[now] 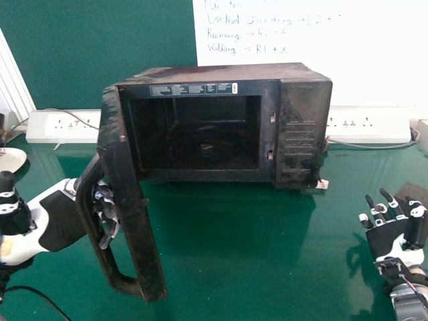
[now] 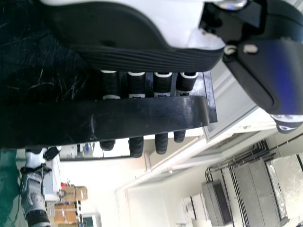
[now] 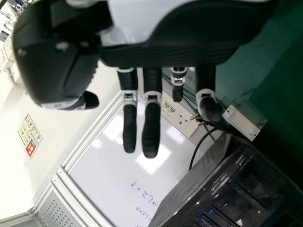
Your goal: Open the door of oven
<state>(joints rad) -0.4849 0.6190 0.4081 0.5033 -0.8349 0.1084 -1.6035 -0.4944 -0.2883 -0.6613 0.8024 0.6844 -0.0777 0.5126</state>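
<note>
Right hand nearest on the right, palm up over the green table, fingers open and lightly bent, well apart from the oven's right side. Left hand at the left, mostly closed: fingers curled, passed through behind the bar of the handle, tips showing past its edge, thumb out to the side; cannot tell how firmly they bear on it. Door stands swung wide, free edge toward the robot, handle on its outer side, facing left. Between door and right hand, a broad gap of table. Beyond, the oven sits mid-table, mouth open to the front, hinge edge at the left. Socket strips behind, either side; whiteboard farthest.
</note>
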